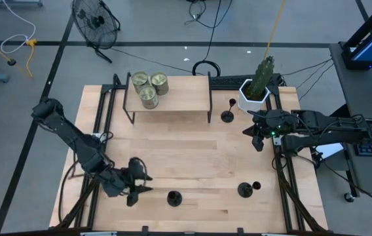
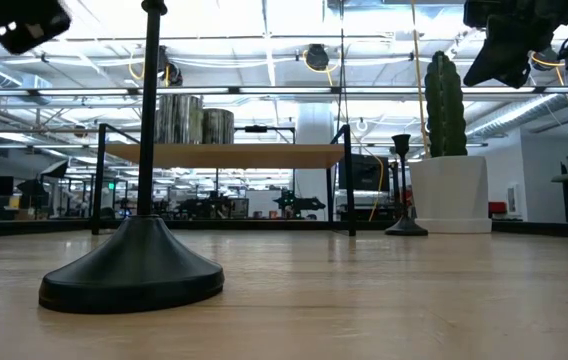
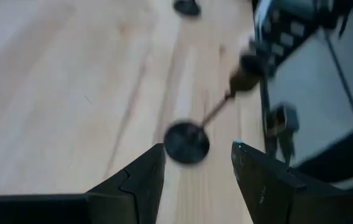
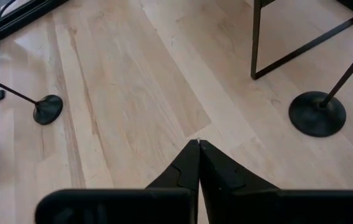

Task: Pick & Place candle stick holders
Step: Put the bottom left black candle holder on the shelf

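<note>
Hovering well above the table with fingers parted around nothing, the left claw (image 1: 135, 183) is facing the nearest candle stick holder (image 1: 173, 197) standing on the surface's front edge; a skewed approach risks toppling its thin stem.

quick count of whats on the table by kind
holders: 3
jars: 3
cactus pot: 1
shelf: 1
total: 8
</note>
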Controlling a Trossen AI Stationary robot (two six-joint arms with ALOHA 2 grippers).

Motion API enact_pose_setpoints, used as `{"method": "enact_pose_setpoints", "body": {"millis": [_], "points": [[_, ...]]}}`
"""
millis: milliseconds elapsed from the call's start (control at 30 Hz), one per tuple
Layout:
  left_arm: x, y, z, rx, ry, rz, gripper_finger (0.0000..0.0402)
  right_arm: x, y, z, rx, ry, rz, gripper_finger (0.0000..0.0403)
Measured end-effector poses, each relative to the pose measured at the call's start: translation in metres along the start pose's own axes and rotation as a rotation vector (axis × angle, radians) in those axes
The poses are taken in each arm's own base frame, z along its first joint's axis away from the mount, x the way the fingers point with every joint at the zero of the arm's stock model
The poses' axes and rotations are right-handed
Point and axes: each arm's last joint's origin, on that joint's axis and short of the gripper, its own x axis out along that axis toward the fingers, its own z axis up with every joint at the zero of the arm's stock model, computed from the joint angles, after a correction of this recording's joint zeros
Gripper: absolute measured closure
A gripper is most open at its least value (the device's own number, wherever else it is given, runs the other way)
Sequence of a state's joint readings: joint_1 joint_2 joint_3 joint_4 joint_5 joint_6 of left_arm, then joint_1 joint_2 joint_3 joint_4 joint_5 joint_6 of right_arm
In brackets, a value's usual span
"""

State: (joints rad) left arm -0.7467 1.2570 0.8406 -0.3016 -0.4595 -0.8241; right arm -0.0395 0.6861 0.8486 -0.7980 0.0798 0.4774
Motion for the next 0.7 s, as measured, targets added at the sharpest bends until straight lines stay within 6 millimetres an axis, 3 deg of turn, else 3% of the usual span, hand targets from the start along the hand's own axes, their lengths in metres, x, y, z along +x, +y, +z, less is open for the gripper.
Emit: {"method": "enact_pose_setpoints", "body": {"millis": [367,700], "points": [[0.042,-0.019,-0.013,0.238,-0.005,-0.104,0.0211,0.0,0.0,0.0,0.0,0.0,-0.002,0.0403],[0.064,-0.023,-0.024,0.244,-0.017,-0.099,0.0211,0.0,-0.002,0.001,-0.017,-0.042,-0.053,0.0403]]}}
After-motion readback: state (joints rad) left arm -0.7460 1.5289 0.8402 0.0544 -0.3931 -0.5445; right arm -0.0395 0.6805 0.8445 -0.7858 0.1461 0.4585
